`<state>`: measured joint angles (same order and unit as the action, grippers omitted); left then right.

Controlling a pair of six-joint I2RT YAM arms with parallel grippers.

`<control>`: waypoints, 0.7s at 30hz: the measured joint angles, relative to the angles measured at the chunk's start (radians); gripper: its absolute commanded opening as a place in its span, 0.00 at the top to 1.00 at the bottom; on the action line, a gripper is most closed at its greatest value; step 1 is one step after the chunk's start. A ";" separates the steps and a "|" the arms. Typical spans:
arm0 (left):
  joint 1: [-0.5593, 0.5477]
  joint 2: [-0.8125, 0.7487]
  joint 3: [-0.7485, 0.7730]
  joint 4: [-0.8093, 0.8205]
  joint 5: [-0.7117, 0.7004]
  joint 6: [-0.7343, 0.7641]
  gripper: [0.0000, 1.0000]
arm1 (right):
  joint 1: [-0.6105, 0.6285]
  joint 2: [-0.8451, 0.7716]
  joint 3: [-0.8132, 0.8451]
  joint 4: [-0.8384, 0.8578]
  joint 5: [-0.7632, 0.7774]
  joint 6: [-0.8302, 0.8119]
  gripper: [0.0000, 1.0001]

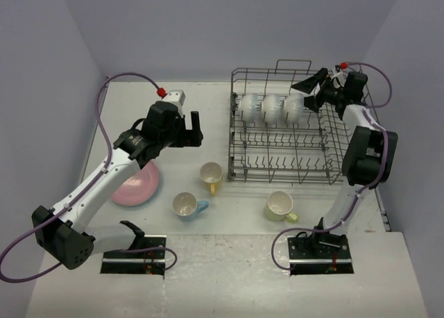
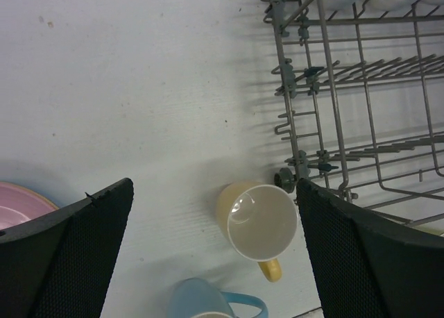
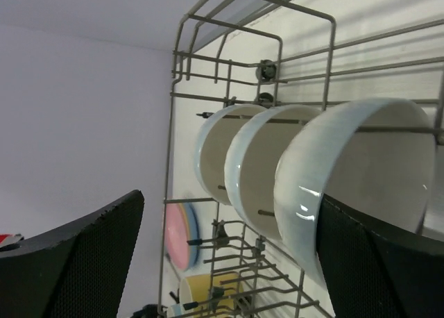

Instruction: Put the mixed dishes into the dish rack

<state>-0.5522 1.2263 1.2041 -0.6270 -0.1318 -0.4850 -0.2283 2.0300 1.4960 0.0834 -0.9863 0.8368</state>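
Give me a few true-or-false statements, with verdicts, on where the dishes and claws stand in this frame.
1. Three small white bowls stand on edge in the large grey wire dish rack. True.
2. The yellow ceramic mug sits inside the rack. False: it stands upright on the white table, just outside the rack's near left corner.
3. The right claw is open. True: its fingers are spread beside the bowls.
4. The round pink plate is slotted between the rack's tines. False: it lies flat on the table, partly under the left arm.
5. The left claw is shut. False: it is open above the table, holding nothing.
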 measured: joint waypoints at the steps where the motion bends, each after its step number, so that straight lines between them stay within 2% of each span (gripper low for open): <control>1: 0.000 0.000 -0.010 -0.003 -0.005 -0.002 0.00 | 0.000 -0.032 -0.012 -0.016 0.013 -0.011 0.01; 7: 0.000 0.025 -0.061 -0.027 -0.015 -0.002 0.00 | 0.000 -0.256 -0.187 -0.090 0.248 -0.084 0.01; 12: 0.000 0.078 -0.090 -0.023 0.002 0.010 0.00 | 0.021 -0.450 -0.310 -0.101 0.381 -0.109 0.01; 21: -0.001 0.100 -0.185 0.020 0.124 0.064 0.00 | 0.167 -0.729 -0.403 -0.191 0.653 -0.211 0.01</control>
<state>-0.5533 1.3266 1.0191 -0.6067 -0.0082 -0.4213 -0.0608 1.3006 1.0927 -0.1078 -0.3332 0.6254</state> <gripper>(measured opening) 1.000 0.987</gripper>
